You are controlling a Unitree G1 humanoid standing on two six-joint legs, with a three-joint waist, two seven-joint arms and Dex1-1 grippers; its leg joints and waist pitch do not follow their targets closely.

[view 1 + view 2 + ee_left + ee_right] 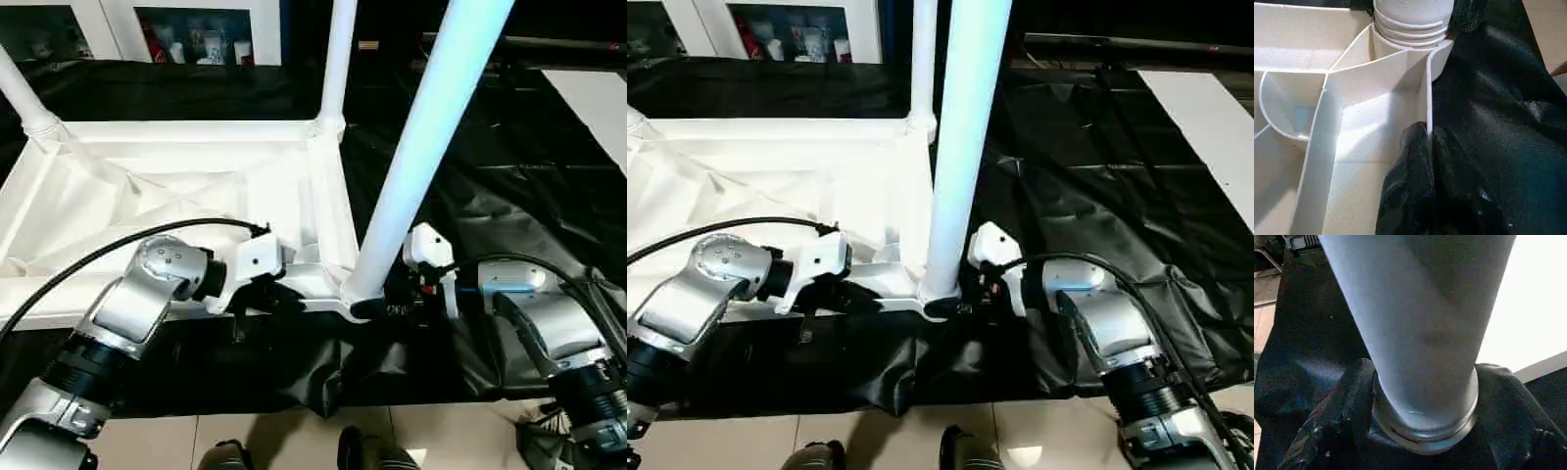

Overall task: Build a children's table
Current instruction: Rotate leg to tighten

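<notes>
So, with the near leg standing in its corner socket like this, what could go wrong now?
The right gripper straddles the base of the near leg; if it lets go before the leg is fully seated, the tall leg may lean or tip.

The left gripper pinches only the thin rim of the table top; it could slip off, letting the top shift on the black sheet.

A crumpled black sheet (509,176) covers the floor, with a white glass-door cabinet (196,34) beyond it and pale tiles (265,441) nearer.
</notes>
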